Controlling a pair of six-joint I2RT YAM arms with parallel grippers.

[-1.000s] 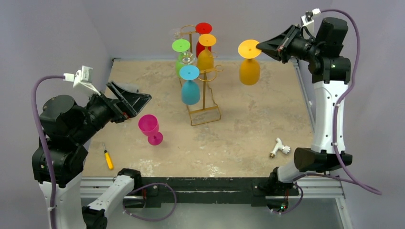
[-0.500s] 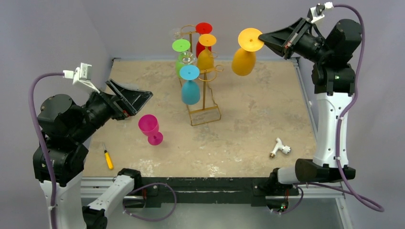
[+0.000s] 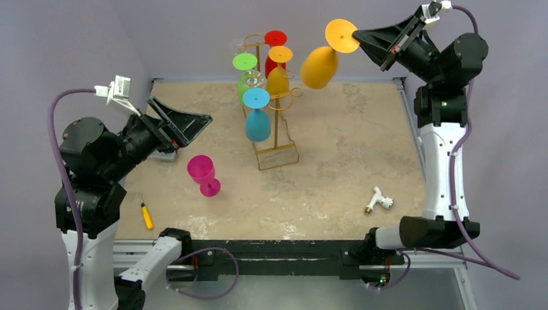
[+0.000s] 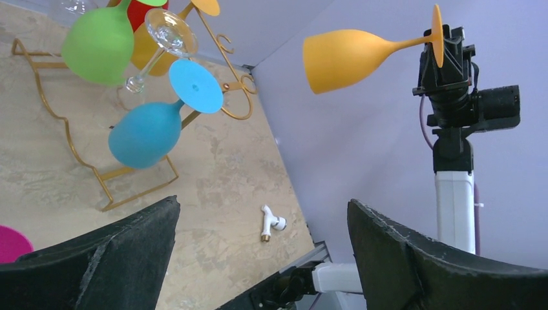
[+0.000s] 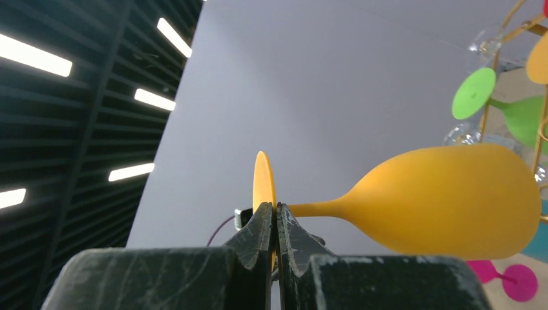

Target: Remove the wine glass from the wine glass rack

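Note:
My right gripper is shut on the round foot of an orange wine glass, held high in the air to the right of the rack's top. The glass is tilted, with its bowl pointing down-left, clear of the hooks. The gold wine glass rack stands at the table's back middle. It carries red, yellow, green, blue and clear glasses. My left gripper is wide open and empty, left of the rack.
A pink glass stands upright on the table below my left gripper. A yellow screwdriver lies near the front left edge. A white pipe fitting lies at the front right. Purple walls close in the back and sides.
The right arm has lifted the orange glass higher and tipped it, its bowl swinging left towards the rack's top. The left arm has risen slightly, its jaws still open.

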